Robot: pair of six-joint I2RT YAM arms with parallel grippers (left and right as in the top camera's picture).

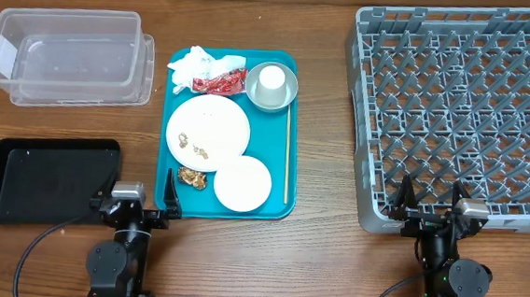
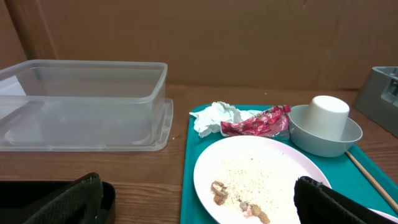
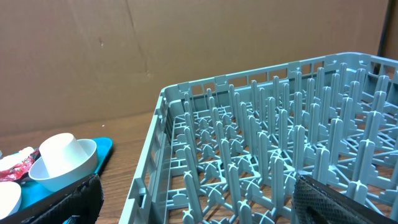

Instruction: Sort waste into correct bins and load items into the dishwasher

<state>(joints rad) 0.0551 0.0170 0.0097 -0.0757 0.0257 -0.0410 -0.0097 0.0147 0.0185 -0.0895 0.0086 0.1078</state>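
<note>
On the teal tray [image 1: 268,135] lie a crumpled white napkin [image 1: 193,67], a red wrapper [image 1: 218,82], a large plate [image 1: 213,119] with brown food scraps [image 1: 195,146] and crumbs, and a smaller plate [image 1: 242,182]. A white cup [image 1: 271,80] stands upside down in the pale bowl [image 1: 287,96]. More scraps [image 1: 191,176] sit on the tray itself. The clear tub [image 1: 66,55] is at the back left, the black tray [image 1: 48,178] at the front left, the grey dish rack [image 1: 464,116] on the right. My left gripper [image 1: 142,199] stands open before the teal tray. My right gripper [image 1: 430,202] stands open at the rack's near edge.
A wooden chopstick [image 1: 288,150] lies along the teal tray's right side. Bare wood runs between the teal tray and the rack. A brown cardboard wall stands behind the table in both wrist views.
</note>
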